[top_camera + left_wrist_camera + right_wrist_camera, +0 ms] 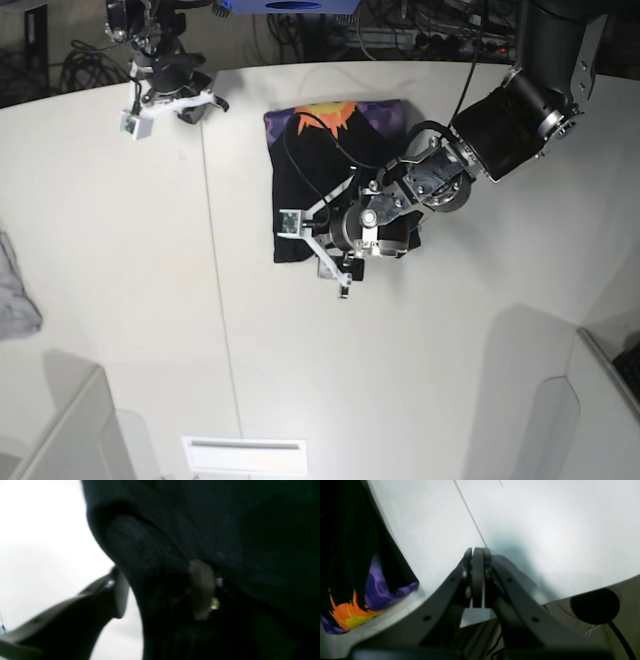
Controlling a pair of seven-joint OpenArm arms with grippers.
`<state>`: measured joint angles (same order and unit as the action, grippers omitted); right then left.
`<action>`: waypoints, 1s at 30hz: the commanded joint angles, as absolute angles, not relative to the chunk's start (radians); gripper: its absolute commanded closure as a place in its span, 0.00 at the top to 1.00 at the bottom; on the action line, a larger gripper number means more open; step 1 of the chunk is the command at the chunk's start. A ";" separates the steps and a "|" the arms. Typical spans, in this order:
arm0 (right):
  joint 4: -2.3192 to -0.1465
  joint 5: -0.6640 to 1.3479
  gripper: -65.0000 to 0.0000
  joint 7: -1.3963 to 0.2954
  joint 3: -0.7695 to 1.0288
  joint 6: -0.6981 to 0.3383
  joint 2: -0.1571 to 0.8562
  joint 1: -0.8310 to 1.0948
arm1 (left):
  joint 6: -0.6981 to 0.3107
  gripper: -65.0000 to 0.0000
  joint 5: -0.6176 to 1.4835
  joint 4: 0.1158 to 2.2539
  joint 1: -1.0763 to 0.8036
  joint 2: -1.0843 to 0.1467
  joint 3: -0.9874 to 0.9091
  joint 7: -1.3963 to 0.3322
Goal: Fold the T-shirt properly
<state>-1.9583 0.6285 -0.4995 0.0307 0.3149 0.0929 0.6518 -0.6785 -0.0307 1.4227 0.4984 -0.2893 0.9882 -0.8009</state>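
The T-shirt point(330, 170) lies folded into a black rectangle at the back middle of the white table point(450, 350), its orange and purple print point(335, 115) at the far end. My left gripper point(338, 272) is at the near edge of the T-shirt. In the left wrist view its fingers point(120, 592) stand apart, and a fold of the black T-shirt point(200, 525) hangs between them, covering much of the right finger. My right gripper point(478, 555) is shut on nothing above bare table, with the T-shirt point(350, 555) off to its left. In the base view the right gripper point(205, 100) is at the back left.
A small grey cloth point(15, 290) lies at the table's left edge. A thin seam point(215, 270) runs front to back across the table. Cables and a black round object point(595, 606) are beyond the table's edge. A white box corner point(70, 430) stands at the front left.
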 commanded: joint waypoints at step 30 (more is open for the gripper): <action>-2.008 0.380 0.00 -0.418 -0.071 0.308 0.142 0.659 | -0.698 0.00 -0.018 1.883 0.280 -0.298 0.305 -0.808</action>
